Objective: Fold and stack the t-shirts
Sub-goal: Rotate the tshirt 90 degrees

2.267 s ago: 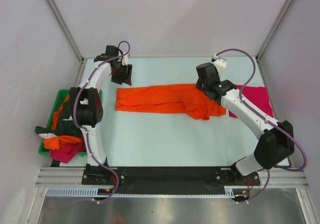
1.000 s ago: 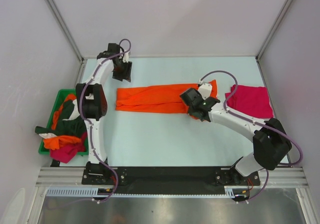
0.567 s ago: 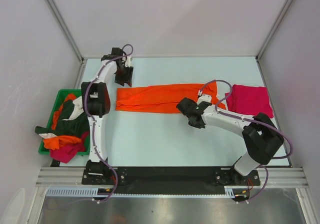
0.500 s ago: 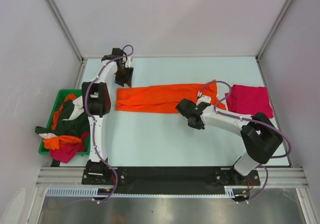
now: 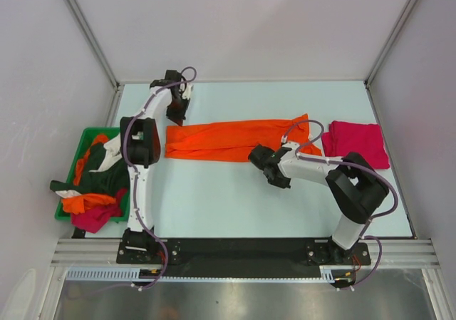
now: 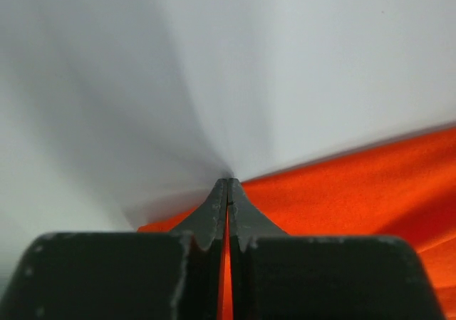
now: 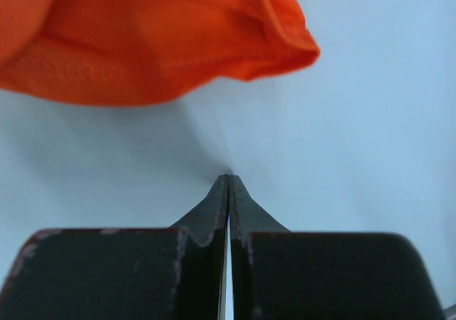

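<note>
**Right claw drawn back to the shirt's near edge**

My right claw [image 5: 259, 157] has come back from the far-right part of the bench to the middle. It now sits low against the near edge of the orange shirt [image 5: 228, 138]. In its own view the fingers are pressed together on bare bench with nothing between them, and the cloth lies just beyond the tips.

My left claw [image 5: 176, 109] is near the far-left corner, at the shirt's left end. It is also closed. I cannot tell whether it pinches the hem or only rests on it.

The shirt lies as a long strip across the middle of the bench. A folded magenta shirt [image 5: 354, 142] sits by the right edge. More shirts fill the bin [image 5: 65, 195] at the left edge.

The strip probably needs folding end over end next. To do that well I should open wide, slide one finger under all the layers, grip both corners of one end, and lift evenly so nothing slips.
</note>
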Robot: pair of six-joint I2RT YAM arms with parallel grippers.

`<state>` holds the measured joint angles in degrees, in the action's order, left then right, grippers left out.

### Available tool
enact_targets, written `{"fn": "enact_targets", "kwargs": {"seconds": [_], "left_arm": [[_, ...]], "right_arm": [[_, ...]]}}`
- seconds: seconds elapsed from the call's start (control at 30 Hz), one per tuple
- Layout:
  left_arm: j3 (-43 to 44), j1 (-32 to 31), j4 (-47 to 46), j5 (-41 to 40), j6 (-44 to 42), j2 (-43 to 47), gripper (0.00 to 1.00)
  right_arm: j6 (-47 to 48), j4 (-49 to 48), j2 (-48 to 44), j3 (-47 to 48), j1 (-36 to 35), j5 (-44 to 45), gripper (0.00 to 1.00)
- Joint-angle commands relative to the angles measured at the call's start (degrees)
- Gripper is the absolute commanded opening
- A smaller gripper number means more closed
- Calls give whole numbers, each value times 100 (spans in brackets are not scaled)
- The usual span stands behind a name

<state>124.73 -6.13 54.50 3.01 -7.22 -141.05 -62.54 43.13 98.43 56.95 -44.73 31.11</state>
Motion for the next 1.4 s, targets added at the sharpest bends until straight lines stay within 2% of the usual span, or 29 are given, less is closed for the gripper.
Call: {"fn": "enact_targets", "kwargs": {"seconds": [0.0, 0.2, 0.6, 0.77, 1.03, 1.17, 1.37], "left_arm": [[-456, -20, 105, -292, -297, 218, 0], [-1475, -20, -220, -485, -543, 701, 0], [-2654, -20, -203, -152, -982, 1475, 0], [-3050, -37, -124, -90, -1114, 1748, 0], [-3832, -125, -36, 139, -1457, 2406, 0], [-4079, -187, 43, 542, -1694, 2766, 0], [-4369, -677, 236, 824, -2177, 3224, 0]], "right_arm": [[-241, -472, 755, -105, 306, -246, 0], [137, -657, 1046, 281, 929, -237, 0], [962, -526, 1854, 1388, 1695, -272, 0], [1235, -376, 2276, 2178, 1968, -378, 0], [1833, -209, 3058, 3515, 2065, -694, 0], [2044, -402, 3191, 3893, 2065, -993, 0], [2194, -280, 3576, 4772, 2012, -1301, 0]]}}
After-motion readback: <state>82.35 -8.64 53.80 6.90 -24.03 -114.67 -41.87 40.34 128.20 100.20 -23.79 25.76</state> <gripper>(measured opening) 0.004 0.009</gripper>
